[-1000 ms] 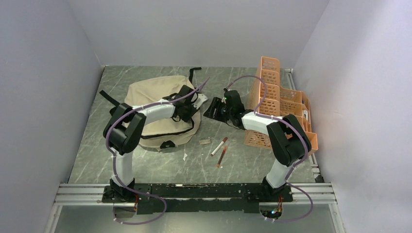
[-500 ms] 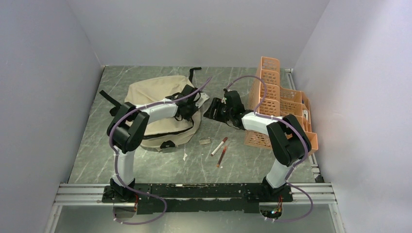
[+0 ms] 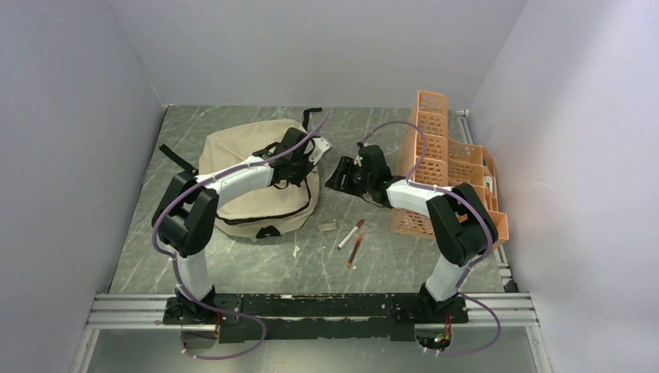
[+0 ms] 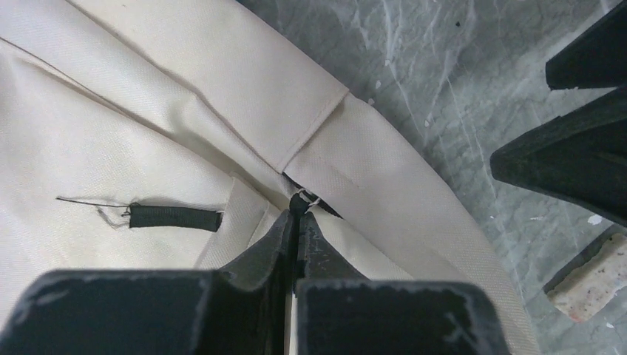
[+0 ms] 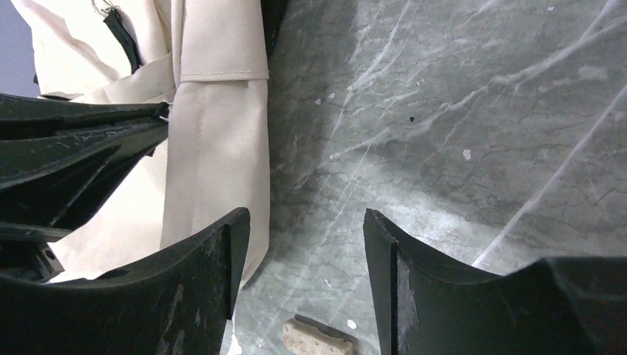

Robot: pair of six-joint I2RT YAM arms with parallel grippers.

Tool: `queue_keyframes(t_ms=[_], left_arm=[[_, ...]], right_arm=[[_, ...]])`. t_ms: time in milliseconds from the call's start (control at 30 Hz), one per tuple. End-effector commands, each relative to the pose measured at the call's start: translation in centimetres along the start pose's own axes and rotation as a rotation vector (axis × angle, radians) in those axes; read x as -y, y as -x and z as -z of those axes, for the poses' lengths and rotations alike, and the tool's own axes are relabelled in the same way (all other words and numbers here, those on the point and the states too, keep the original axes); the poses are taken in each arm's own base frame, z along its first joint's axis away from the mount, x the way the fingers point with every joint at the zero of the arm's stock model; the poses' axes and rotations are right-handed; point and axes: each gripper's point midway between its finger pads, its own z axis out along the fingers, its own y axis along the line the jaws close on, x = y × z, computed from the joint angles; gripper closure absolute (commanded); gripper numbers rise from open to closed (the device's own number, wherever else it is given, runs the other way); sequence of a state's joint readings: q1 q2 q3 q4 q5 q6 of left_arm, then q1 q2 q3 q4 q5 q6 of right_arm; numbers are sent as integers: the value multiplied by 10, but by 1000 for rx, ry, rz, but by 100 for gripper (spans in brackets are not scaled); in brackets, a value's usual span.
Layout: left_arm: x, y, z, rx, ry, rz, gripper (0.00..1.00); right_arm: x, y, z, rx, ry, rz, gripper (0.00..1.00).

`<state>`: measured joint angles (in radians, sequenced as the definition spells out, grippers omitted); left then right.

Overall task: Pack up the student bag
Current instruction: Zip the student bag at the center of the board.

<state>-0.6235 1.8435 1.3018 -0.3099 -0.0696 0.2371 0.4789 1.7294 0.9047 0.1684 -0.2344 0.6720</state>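
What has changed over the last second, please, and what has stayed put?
The left gripper closed on the zipper pull of the backpack and moved away from the bases. The right gripper stayed open beside it; the two pens and orange organizer did not move.
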Motion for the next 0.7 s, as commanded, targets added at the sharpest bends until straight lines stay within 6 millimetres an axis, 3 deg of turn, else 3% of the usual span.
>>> queue_keyframes(t_ms=[0,133,233,333,667], left_arm=[[10,-5,3,-5,-57,10,95],[15,-9,6,-20,-83,21,95],[18,-12,10,-16,-93,40,95],[22,-15,14,-6,-104,57,95],[27,-10,25,35,-131,87,95]], right_arm=[[8,3,2,11,-2,-13,39],[1,8,-2,10,21,-30,38],[-9,14,-9,12,58,-67,28],[-17,16,-21,-10,88,-116,24],[-20,31,-56,31,129,-233,21]])
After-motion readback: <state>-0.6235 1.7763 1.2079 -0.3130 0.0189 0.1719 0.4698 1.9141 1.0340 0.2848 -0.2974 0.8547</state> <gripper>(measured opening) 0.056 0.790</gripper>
